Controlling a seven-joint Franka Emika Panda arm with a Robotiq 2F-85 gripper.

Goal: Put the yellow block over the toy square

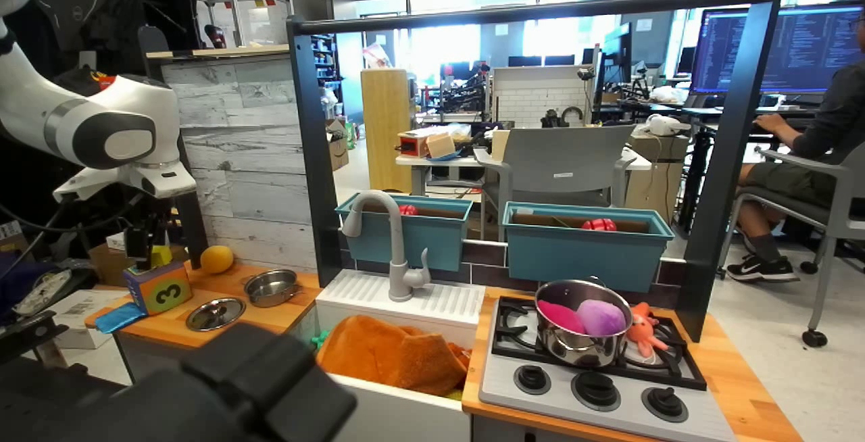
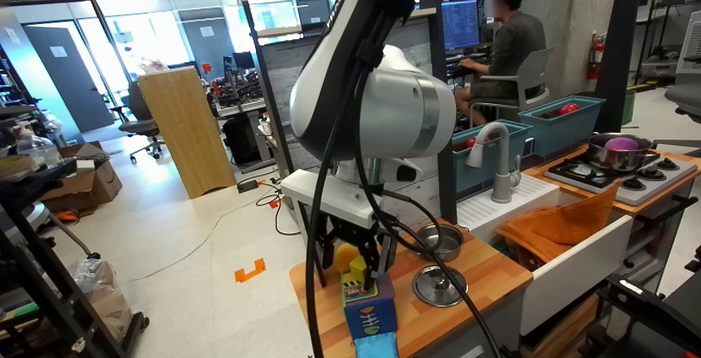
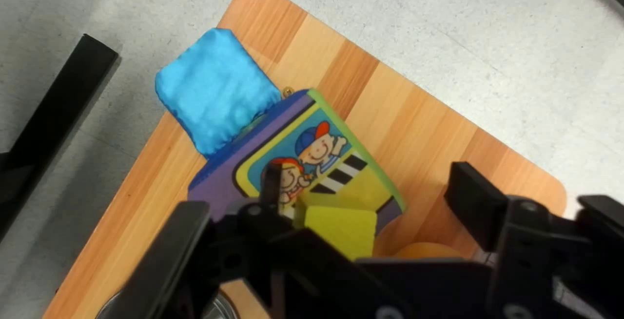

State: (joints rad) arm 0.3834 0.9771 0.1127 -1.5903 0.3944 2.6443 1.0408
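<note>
One yellow block (image 3: 341, 231) on top of the toy square (image 3: 312, 153), a soft printed cube near the corner of the wooden counter (image 3: 419, 129). Block lies off-centre, toward the end of the cube nearest the orange round piece (image 1: 216, 259). Both exterior views agree: yellow up on the cube, not down on the wood. Gripper (image 3: 368, 187) low about the block, fingers spread well apart in the wrist view, plain gap on the far side; block lies nearer one finger (image 3: 271, 182), and whether the two touch I cannot tell. Judgement: this is the tail end of the placing, block where the task wants it and not pinched; backing off is what remains. Next move calls for a slow, straight rise, jaws kept wide, no sideways drift, since the near finger could drag or tip the block over the cube's edge. Cube looks padded, so pressing down on it would likely rock its load. Once above the block, swing out clear of the pan lid (image 1: 215, 313) and small metal bowl (image 1: 270, 288) beside the cube.
</note>
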